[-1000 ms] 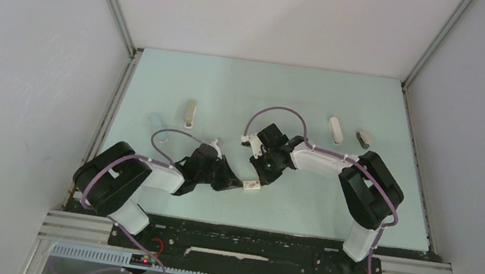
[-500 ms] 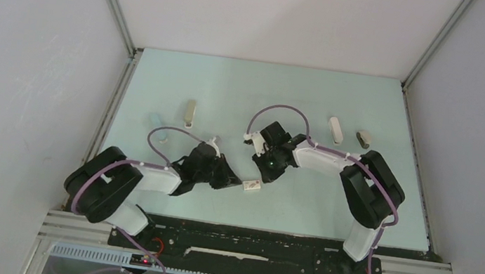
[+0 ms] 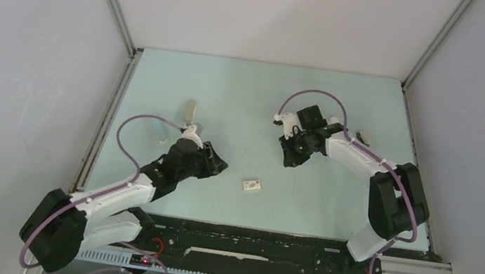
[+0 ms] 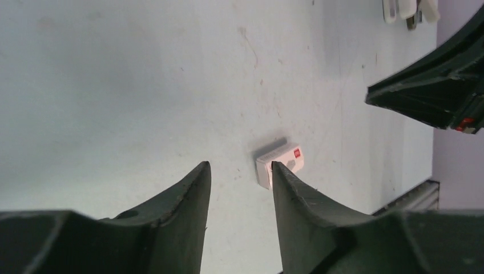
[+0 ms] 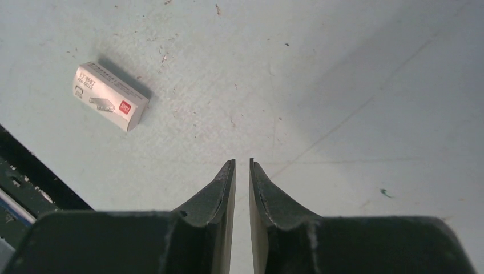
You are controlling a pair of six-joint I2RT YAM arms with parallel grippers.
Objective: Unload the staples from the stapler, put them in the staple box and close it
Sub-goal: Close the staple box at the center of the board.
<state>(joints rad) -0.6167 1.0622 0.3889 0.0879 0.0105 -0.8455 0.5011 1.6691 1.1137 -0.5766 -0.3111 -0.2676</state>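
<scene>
left fingers [image 4: 188, 194]: spread apart, nothing between them. low over the pale green desk [image 3: 246, 88], lower left of centre in the top view. through the gap, in the left wrist view, lies the small white box [image 4: 279, 164], flat on the desk and clear of both tips. it reads as set down, not a target.

right fingers [image 5: 220, 188]: drawn together to a thin slit, holding nothing. in the top view they sit right of centre, well apart from the box, which shows in the upper left of the right wrist view.

staples: cannot make out any loose dark strips in any view; too small, or not out yet.

stapler: likely one of the long pieces at the far side. a beige bar [image 3: 190, 111] lies upper left of centre, just beyond the left arm. a grey piece [image 3: 365, 137] lies at the right, close behind the right arm. neither is touched.

judgement: each arm sits near a piece on its own side, so a reach for a stapler looks like the step in hand. unloading itself seems not yet begun.
</scene>
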